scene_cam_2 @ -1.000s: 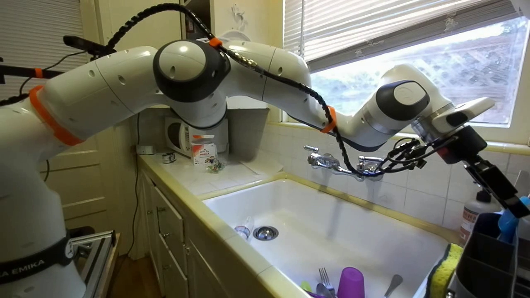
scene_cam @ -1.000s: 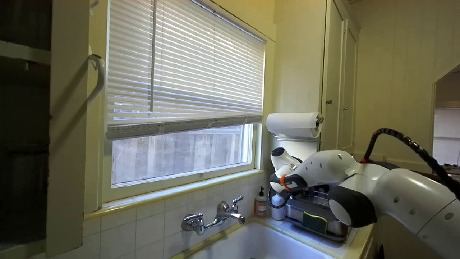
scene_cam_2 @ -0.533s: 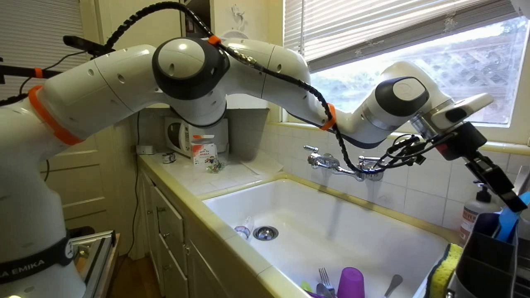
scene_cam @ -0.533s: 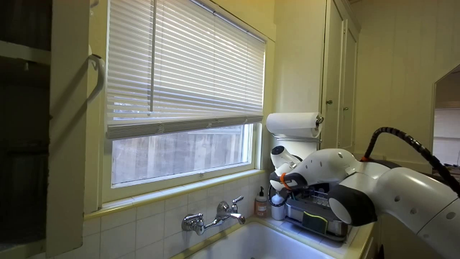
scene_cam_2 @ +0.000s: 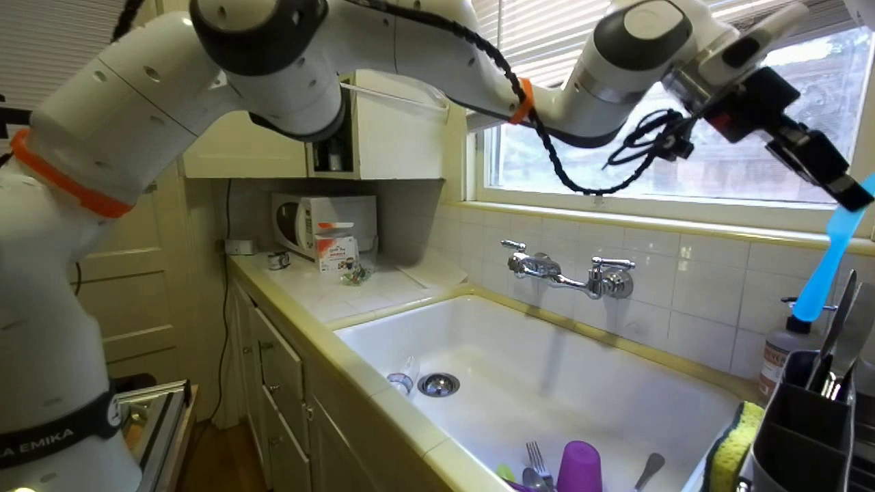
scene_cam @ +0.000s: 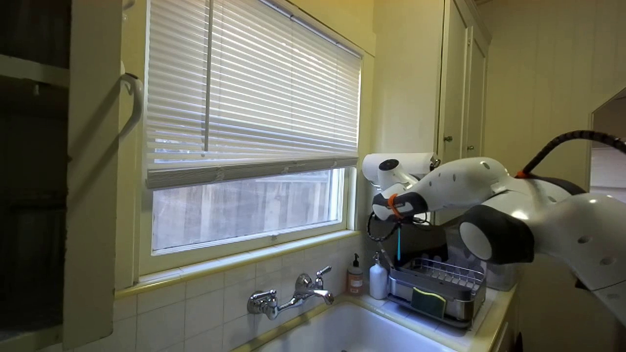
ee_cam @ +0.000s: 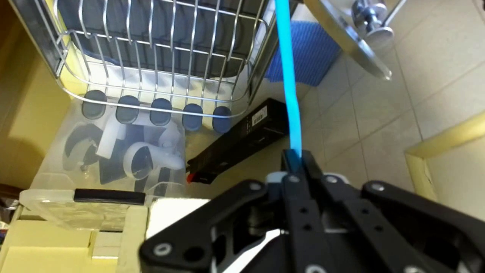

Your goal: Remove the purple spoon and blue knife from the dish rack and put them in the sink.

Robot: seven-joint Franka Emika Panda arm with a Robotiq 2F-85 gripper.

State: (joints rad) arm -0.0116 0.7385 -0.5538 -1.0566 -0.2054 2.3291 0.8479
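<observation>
Against kitchen window [scene_cam_2: 738,171], shows claw [ee_cam: 298,157] pinched on blue knife [ee_cam: 290,81], held high, presumably to clear dish rack [scene_cam: 440,281] beneath. Likely bound for sink [scene_cam_2: 581,383], lower than claw.

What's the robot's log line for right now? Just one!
gripper: closed on blue knife | position: clear of dish rack, not yet in sink | in sink: purple cup, fork

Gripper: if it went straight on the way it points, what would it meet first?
Most likely the black box, perhaps the tiles beside it; the blue knife in the gripper covers part of that line, and depth is unclear.
</observation>
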